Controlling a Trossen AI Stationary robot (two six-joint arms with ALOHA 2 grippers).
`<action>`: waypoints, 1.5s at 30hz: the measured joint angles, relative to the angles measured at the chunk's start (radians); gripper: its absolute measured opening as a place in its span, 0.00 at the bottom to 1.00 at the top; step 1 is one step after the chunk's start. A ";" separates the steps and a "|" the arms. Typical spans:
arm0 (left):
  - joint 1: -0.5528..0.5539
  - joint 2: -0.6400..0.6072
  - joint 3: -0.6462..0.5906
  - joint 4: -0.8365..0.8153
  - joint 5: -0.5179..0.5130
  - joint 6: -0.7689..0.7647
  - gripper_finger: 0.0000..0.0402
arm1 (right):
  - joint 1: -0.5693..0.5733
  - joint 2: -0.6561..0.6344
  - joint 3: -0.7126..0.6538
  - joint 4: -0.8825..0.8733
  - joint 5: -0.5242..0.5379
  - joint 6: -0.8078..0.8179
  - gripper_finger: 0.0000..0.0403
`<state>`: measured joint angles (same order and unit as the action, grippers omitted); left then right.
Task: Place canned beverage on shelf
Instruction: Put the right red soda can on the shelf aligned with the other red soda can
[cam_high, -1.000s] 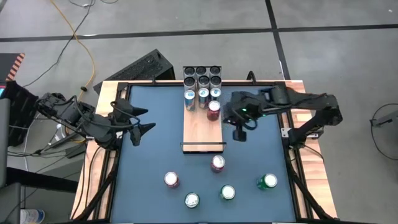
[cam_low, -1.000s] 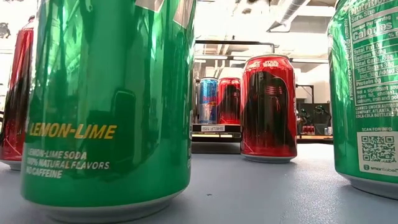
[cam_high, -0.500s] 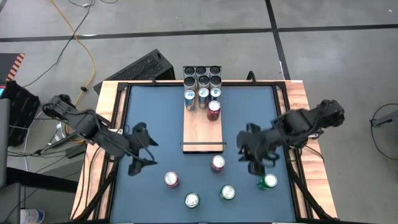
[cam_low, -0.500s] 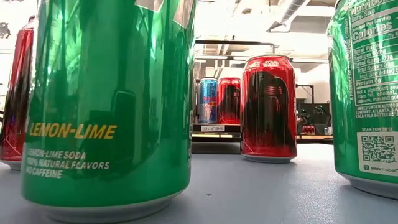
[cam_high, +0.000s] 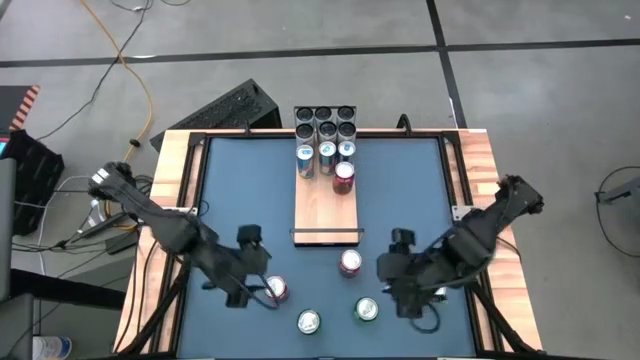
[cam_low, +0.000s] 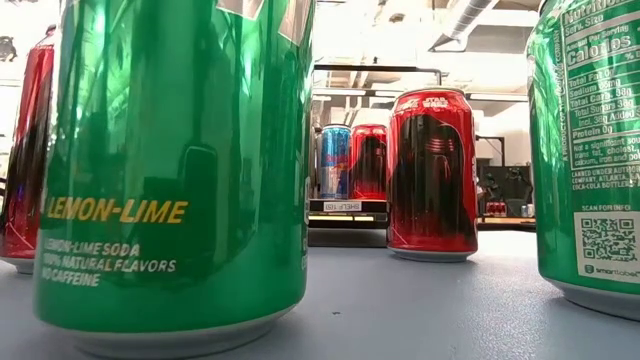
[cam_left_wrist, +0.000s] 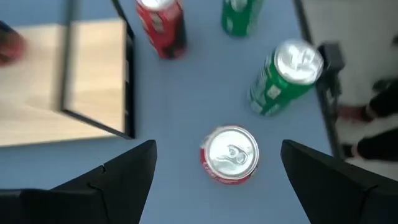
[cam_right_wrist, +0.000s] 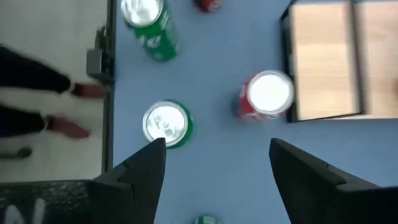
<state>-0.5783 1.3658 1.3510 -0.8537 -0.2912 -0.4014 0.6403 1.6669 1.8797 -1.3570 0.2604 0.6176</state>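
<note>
Cans stood scattered on the blue desk (cam_high: 230, 190) near the shelf (cam_high: 326, 208), a pale wood plank whose far end carried a red can (cam_high: 344, 176) and a cluster of silver and dark ones behind it. Just off the shelf's near rail stood another red can (cam_high: 350, 262). The left claw (cam_high: 256, 290) hovered over a red can (cam_high: 276, 289) that stood to the left of the shelf's near end; in the left wrist view its fingers (cam_left_wrist: 124, 171) were spread wide with that can's silver top (cam_left_wrist: 230, 154) between them, gripping nothing. The right claw (cam_high: 412, 300) hung to the right of the shelf's near end, its fingers (cam_right_wrist: 146, 165) also wide apart and empty, above a green can (cam_right_wrist: 166, 123). Two more green cans (cam_high: 366, 309) (cam_high: 309, 321) stood nearer the desk's front edge than the shelf.
</note>
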 joint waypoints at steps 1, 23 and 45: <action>-0.004 0.032 0.000 0.004 0.006 -0.001 0.82 | 0.015 -0.013 0.000 -0.013 0.027 0.014 0.68; -0.008 0.173 -0.026 0.101 0.212 -0.127 0.82 | 0.058 -0.028 0.000 -0.139 0.197 0.134 0.69; -0.080 0.172 -0.029 0.063 0.153 -0.058 0.82 | -0.057 -0.031 -0.169 0.229 0.185 -0.200 0.69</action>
<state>-0.6582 1.5375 1.3220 -0.7906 -0.1379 -0.4590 0.5832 1.6363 1.7103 -1.1277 0.4454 0.4174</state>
